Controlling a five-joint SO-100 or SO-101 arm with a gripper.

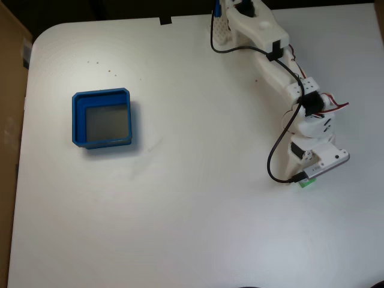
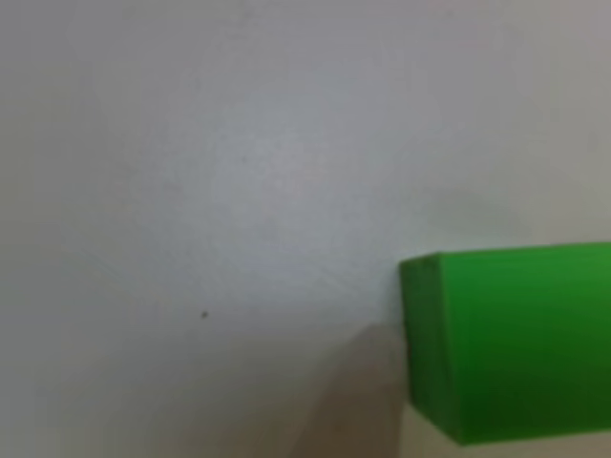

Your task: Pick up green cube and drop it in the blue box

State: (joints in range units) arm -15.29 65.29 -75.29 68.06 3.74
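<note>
Whether the jaws are spread, pressed together or pinching is something I cannot tell: in the fixed view the gripper (image 1: pixel 303 178) is hidden under the wrist, which points down at the table (image 1: pixel 192 228). The cube (image 1: pixel 306 183) peeks out as a green sliver at the wrist's lower edge, right beneath the gripper — touching or merely close, the picture will not say. In the other view the cube (image 2: pixel 511 343) looms large and blurred at the lower right, with bare white table around it and a soft shadow at its left. The box (image 1: pixel 77 120) sits far off at the left of the fixed view, well apart from the arm, its grey floor bare. My judgement: this is the grasp stage, nothing delivered. The risk is an off-centre close — if one finger lands on an edge, the small cube could twist or squirt sideways. A weak pinch could also let it fall on the long swing to the box.
</note>
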